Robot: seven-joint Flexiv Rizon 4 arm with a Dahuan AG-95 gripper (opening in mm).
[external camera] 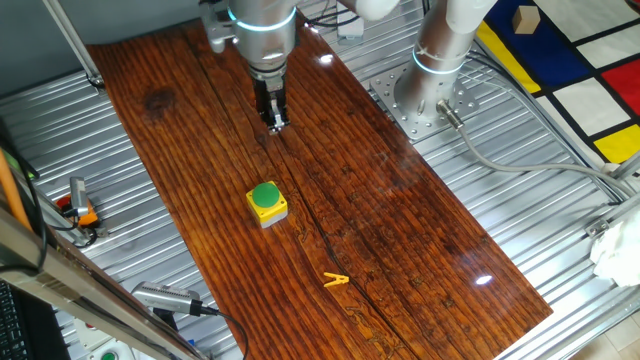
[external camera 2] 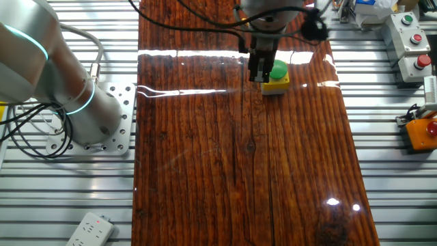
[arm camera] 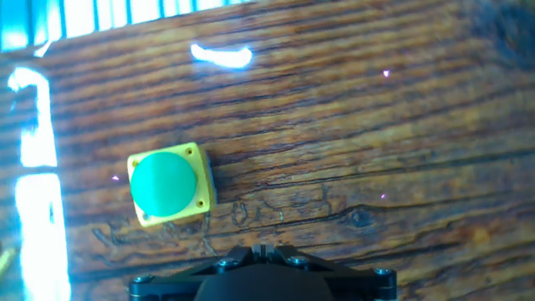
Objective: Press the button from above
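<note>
The button is a green dome [external camera: 266, 194] in a yellow square box, standing on the dark wooden table [external camera: 380, 220]. It also shows in the other fixed view [external camera 2: 278, 70] and at the left in the hand view [arm camera: 164, 186]. My gripper [external camera: 275, 122] hangs over the table farther back than the button, apart from it and above the board. In the other fixed view the gripper [external camera 2: 257, 76] stands just left of the box. In the hand view the fingertips [arm camera: 262, 247] touch each other with nothing between them.
A thin yellow clothespin [external camera: 336, 280] lies on the table nearer the front. The arm's base [external camera 2: 75, 109] is bolted beside the table. Grey button boxes [external camera 2: 407, 31] and an orange device [external camera 2: 423, 130] sit off the table's side. A power strip [external camera 2: 89, 231] lies at a corner.
</note>
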